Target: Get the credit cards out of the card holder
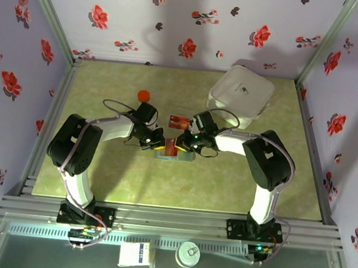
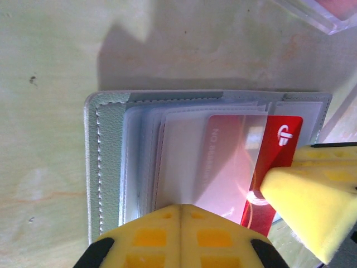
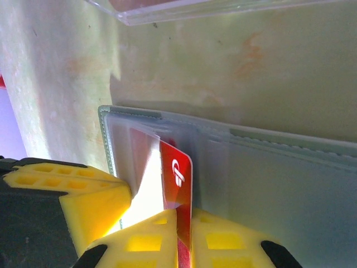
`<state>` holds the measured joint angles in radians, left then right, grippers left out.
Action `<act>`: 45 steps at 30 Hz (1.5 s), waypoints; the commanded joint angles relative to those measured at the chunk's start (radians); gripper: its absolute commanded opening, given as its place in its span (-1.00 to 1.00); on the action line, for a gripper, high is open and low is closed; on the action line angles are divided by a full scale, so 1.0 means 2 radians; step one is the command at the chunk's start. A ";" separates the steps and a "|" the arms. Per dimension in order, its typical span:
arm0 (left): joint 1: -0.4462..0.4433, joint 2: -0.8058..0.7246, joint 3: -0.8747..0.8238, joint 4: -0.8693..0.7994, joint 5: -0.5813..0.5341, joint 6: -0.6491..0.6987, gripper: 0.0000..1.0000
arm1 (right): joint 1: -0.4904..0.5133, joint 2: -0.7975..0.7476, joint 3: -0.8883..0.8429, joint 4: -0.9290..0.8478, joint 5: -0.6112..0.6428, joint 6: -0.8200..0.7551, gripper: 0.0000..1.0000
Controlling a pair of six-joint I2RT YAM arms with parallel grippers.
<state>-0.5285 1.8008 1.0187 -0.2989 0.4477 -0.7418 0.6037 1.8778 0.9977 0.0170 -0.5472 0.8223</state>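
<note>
Floral wallpaper on three sides, a green marbled surface below, and from overhead both arms meet mid-surface over the card holder. The left claw and right claw are nose to nose. A clear box with something red in it lies just behind them, and a white case sits further back on the right.

Over to the left wrist: the card holder lies open with its clear sleeves fanned. The left claw is closed, fingers together, tips pressing on the top sleeve. A red credit card pokes out of that sleeve, showing a white looped logo. The grey lettering under the plastic is too blurred to read.

Right wrist: the right claw is closing on the red credit card, which is partway out of the card holder, logo facing up.
</note>
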 commanded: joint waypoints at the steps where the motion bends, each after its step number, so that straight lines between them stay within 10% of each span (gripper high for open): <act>1: -0.003 0.010 0.006 -0.021 -0.008 0.016 -1.00 | -0.009 -0.021 -0.016 -0.022 0.011 -0.008 -0.77; 21: 0.000 -0.038 0.009 0.006 -0.001 -0.006 -1.00 | -0.014 -0.074 0.061 -0.192 0.060 -0.147 -0.96; 45: 0.021 -0.082 -0.049 0.001 -0.022 0.002 -1.00 | -0.010 0.000 0.288 -0.451 0.194 -0.755 -1.00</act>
<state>-0.4923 1.6562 0.9386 -0.2703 0.4175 -0.7517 0.5823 1.8545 1.5185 -0.8017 -0.2073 -0.4763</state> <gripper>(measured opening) 0.037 0.049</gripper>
